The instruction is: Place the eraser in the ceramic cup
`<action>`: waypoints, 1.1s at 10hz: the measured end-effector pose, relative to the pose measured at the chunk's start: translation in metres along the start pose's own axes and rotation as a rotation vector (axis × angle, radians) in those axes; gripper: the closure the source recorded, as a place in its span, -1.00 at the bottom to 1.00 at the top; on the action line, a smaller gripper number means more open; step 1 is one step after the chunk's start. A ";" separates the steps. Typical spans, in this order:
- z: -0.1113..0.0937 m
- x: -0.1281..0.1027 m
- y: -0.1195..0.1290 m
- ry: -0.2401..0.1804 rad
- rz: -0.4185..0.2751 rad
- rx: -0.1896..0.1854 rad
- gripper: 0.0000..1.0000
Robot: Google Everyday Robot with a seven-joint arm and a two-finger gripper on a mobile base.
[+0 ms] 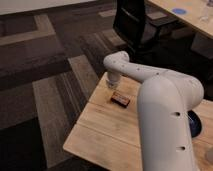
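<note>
The eraser (120,100), a small flat black block with a red-orange top, lies on the wooden table (105,127) near its far left edge. My gripper (112,83) hangs at the end of the white arm (165,110), just above and to the left of the eraser, close to the table's far edge. The ceramic cup is not clearly in view; only a pale shape (208,156) shows at the right edge, behind the arm.
A dark blue bowl (194,122) peeks out to the right of the arm. A black office chair (137,22) stands beyond the table. Another desk (190,12) is at the top right. Striped carpet lies to the left.
</note>
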 end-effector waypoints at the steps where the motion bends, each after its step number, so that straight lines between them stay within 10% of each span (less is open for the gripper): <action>1: 0.001 -0.005 0.003 0.007 -0.006 0.006 -0.22; 4: -0.010 -0.003 0.007 0.036 0.011 0.046 0.75; 8: -0.033 0.009 0.010 0.026 0.039 0.062 1.00; 11: -0.094 0.043 -0.008 0.003 0.082 0.146 1.00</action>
